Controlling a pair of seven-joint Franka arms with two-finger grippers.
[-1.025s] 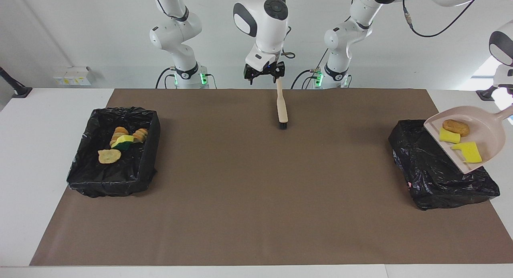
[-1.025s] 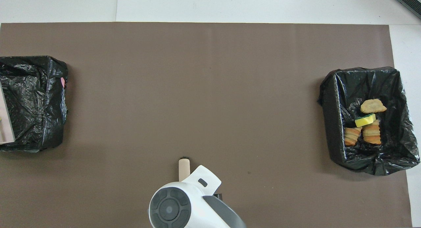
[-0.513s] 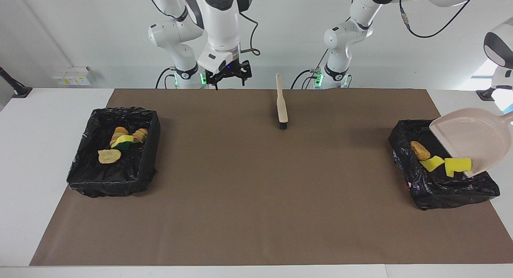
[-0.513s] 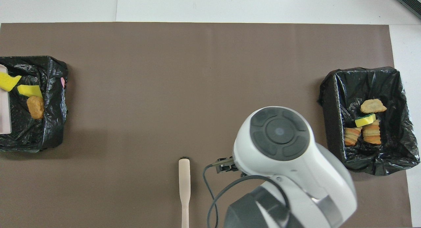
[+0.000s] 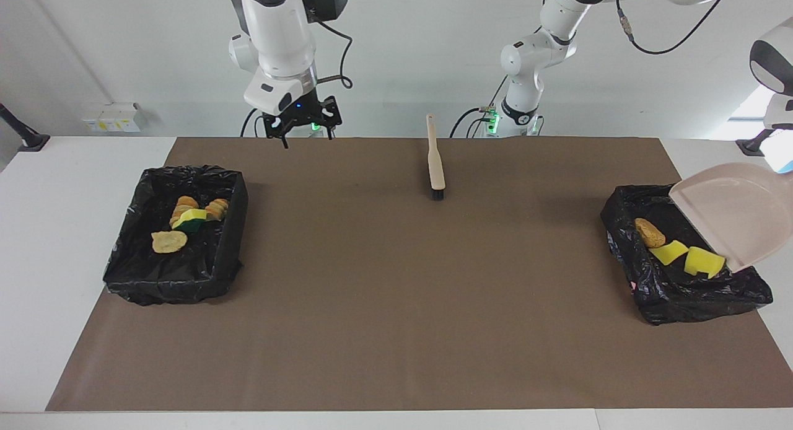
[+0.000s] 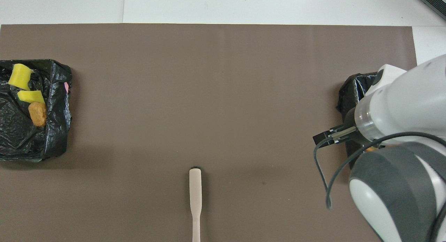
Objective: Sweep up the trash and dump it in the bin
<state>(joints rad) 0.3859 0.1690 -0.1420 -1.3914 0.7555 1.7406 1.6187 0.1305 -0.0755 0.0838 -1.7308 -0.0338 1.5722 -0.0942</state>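
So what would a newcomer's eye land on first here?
Probably the beige dustpan, tipped steeply over the black-lined bin at the left arm's end, with yellow and brown scraps lying in that bin. Next, the brush lying alone mid-mat, near the robots.

Two glossy white robot arms (image 5: 272, 27) built from rounded segments with dark grey joint caps and black rings at the joints. Each base (image 5: 517, 117) carries a black collar and a glowing green light. Thin black cables loop along the arms. The right gripper (image 5: 302, 121) is black, with a small blue light above it. From above, one dark grey cap (image 6: 390, 193) shows beside a silvery ring.
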